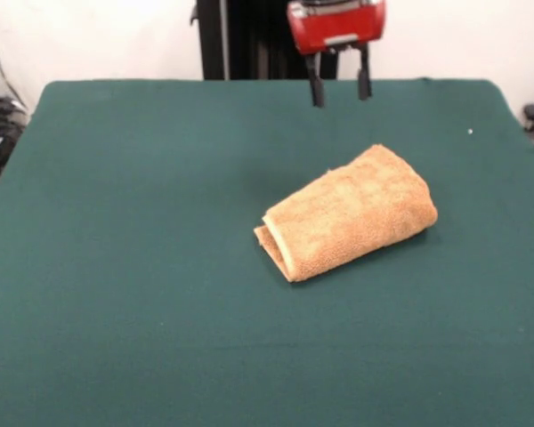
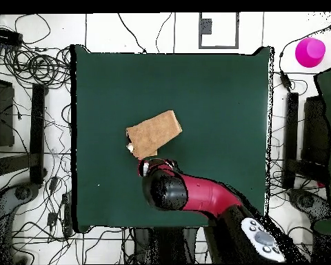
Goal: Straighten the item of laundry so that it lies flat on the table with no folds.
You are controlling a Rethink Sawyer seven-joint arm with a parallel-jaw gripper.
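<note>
Towel point(image 1: 351, 213): golden-tan terry, folded into a thick bundle, mid-table point(image 1: 125, 267) | long axis: diagonal, layered open edges at camera-side end | gripper point(image 1: 339, 89): fingers spread, empty, raised just beyond towel's far end; only arm present

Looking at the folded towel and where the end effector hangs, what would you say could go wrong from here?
The towel lies folded in several layers, so the open end effector might pinch all of them and drag the bundle across the table rather than opening it. It hangs behind the rounded fold, away from the loose edges at the opposite end, so a straight descent may miss any edge.
</note>
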